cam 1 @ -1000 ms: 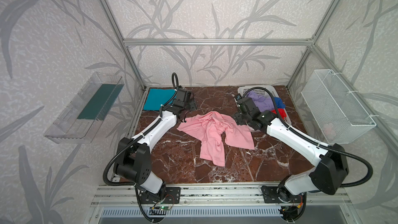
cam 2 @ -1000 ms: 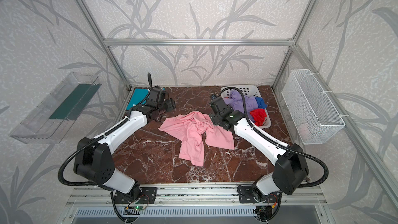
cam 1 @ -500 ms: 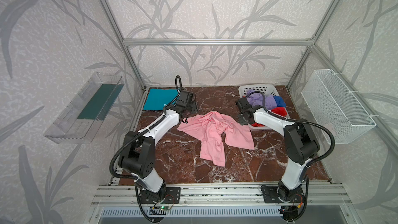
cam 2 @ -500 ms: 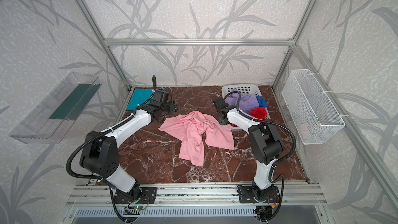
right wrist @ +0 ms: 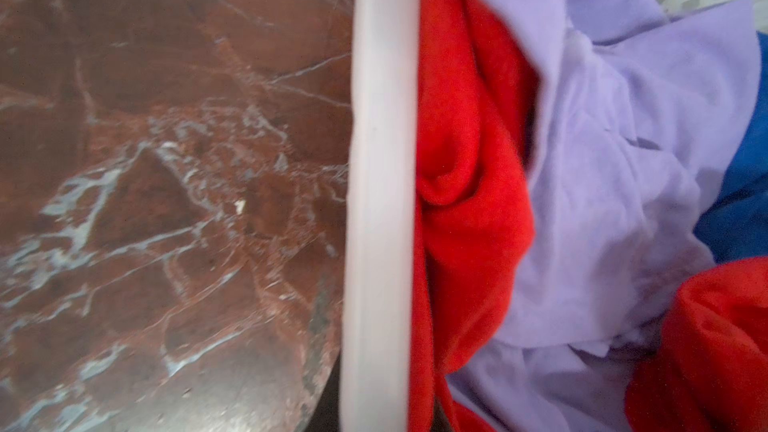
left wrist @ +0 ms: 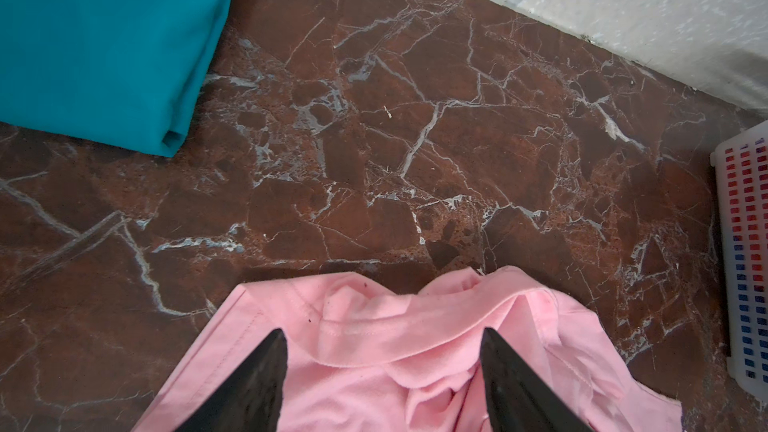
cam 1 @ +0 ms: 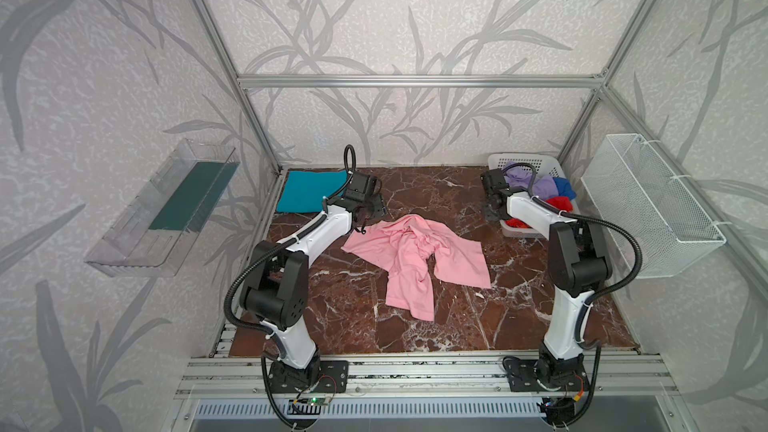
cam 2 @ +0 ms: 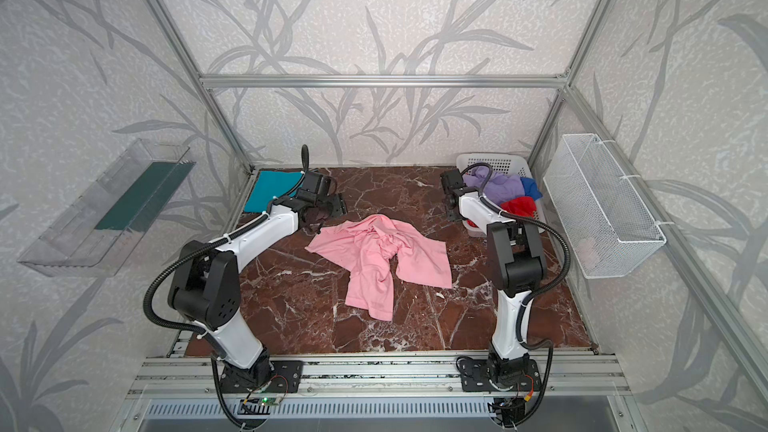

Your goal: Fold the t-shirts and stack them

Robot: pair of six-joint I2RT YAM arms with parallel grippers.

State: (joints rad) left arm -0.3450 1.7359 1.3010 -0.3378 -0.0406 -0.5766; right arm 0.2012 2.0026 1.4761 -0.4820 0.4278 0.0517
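A crumpled light pink t-shirt (cam 1: 415, 259) (cam 2: 374, 259) lies mid-table. My left gripper (cam 1: 370, 211) (left wrist: 382, 332) hovers open over its far-left edge, a finger on each side of a fold of pink t-shirt (left wrist: 374, 367), gripping nothing. A folded teal t-shirt (cam 1: 307, 195) (left wrist: 95, 43) rests at the back left. Lavender (right wrist: 602, 201), red (right wrist: 469, 160) and blue (right wrist: 744, 184) t-shirts fill the white basket (cam 1: 515, 160). My right gripper (cam 1: 492, 211) (right wrist: 384, 407) sits at the basket's near-left side, its jaws closed around the basket rim (right wrist: 382, 160), with red fabric against one jaw.
A white wire mesh bin (cam 1: 648, 205) hangs on the right wall. A clear plastic shelf (cam 1: 166, 209) hangs on the left wall. Aluminium frame posts stand at the back corners. Brown marble table (cam 1: 415, 334) shows in front of the pink shirt.
My right gripper drew away from the pink shirt's right side to the basket's edge and its jaws closed. The left gripper shifted slightly and stayed open.
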